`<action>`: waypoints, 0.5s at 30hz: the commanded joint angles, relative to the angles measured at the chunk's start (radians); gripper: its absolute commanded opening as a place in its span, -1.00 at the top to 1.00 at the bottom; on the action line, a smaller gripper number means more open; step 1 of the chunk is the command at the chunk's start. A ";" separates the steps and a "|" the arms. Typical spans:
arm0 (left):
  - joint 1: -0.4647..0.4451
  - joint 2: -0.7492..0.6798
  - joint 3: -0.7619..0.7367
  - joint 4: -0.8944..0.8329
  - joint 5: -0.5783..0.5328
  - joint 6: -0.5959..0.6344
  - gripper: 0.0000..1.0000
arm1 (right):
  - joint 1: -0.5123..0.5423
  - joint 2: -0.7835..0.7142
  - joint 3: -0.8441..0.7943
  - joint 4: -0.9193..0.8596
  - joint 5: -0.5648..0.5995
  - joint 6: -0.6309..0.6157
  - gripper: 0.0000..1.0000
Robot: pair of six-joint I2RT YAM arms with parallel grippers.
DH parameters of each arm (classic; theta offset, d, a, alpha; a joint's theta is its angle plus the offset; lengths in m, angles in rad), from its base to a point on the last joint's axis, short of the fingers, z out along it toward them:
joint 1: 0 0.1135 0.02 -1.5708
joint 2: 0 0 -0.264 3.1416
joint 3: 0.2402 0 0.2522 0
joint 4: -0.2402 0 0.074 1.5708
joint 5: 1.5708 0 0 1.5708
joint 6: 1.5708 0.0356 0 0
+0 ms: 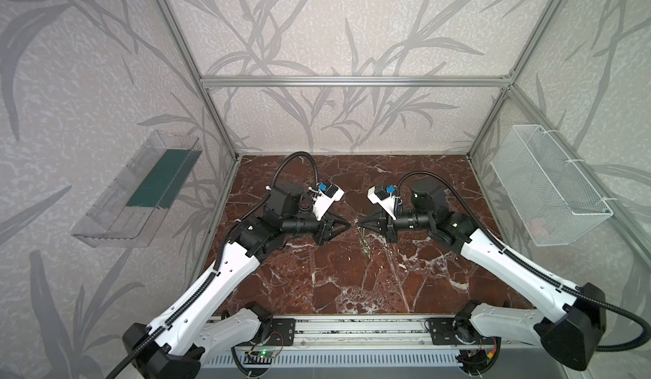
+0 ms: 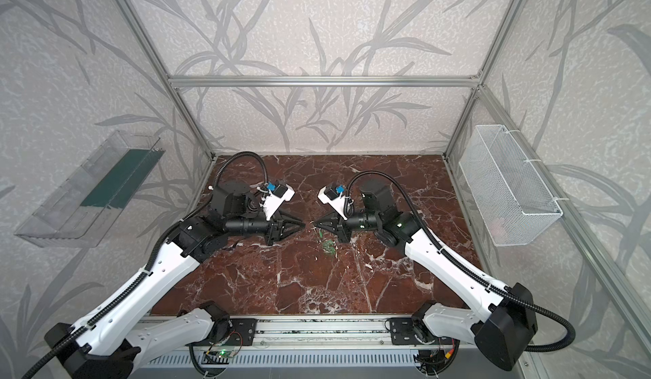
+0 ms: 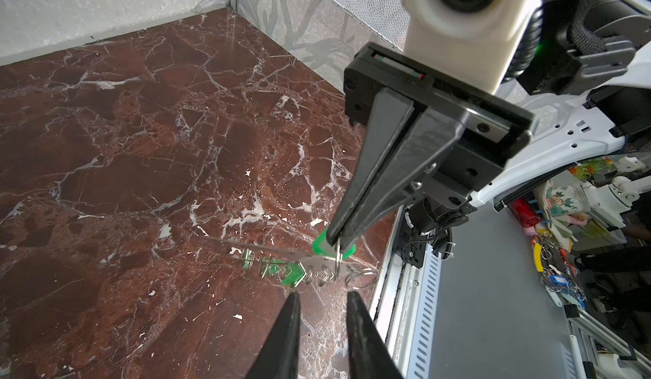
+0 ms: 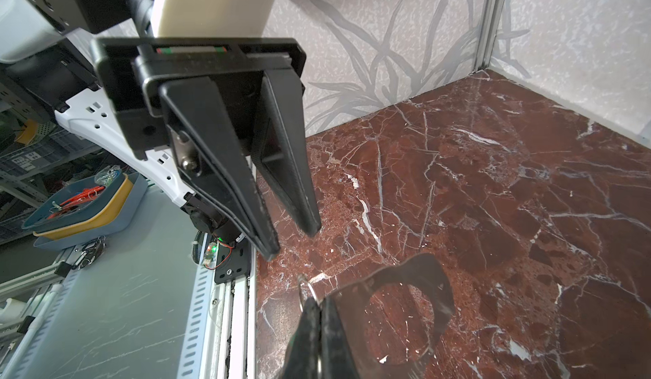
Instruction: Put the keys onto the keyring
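Right wrist view: the right tool [image 4: 318, 305] has its jaws pressed together at the rim of the flat grey oval metal keyring [image 4: 436, 282] with a large oval hole. A thin silver wire ring [image 4: 307, 287] pokes out just beside the pinch. Whether the pads nip the plate, the wire ring or both, I cannot tell. The keyring juts out from this tool, raised off the red-brown marble table [image 4: 528, 183].

Left wrist view: the left tool [image 3: 323, 294] has a narrow gap between its black fingers [image 3: 289, 324], with nothing in it. It points at the keyring's rim, near it but apart. From here the keyring is edge-on, a thin strip with small holes along it. The small silver keys with bright green plastic tags [image 3: 294, 273] bunch under that strip on wire rings, just beyond the left tool's tips. Whether they hang free or rest on the table is unclear. One more green tag [image 3: 318, 247] peeks out behind the right tool's tip.

In both top views the tools face tip to tip, near but apart, over the table's middle. The keys [image 2: 329, 245] are a blurred green speck just on the front-edge side of the right tool, their number and labels too small to tell.
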 commanded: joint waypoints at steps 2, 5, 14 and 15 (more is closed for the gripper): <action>0.000 0.008 0.016 -0.015 0.019 0.031 0.50 | 0.010 -0.002 0.042 0.003 -0.011 -0.012 1.00; -0.001 0.009 0.014 -0.012 0.025 0.031 0.50 | 0.012 -0.003 0.043 0.002 -0.008 -0.013 1.00; -0.001 0.020 0.016 -0.011 0.041 0.029 0.52 | 0.019 -0.002 0.046 0.002 -0.015 -0.016 1.00; -0.001 0.021 0.016 -0.013 0.042 0.030 0.52 | 0.021 -0.001 0.044 0.003 -0.015 -0.016 1.00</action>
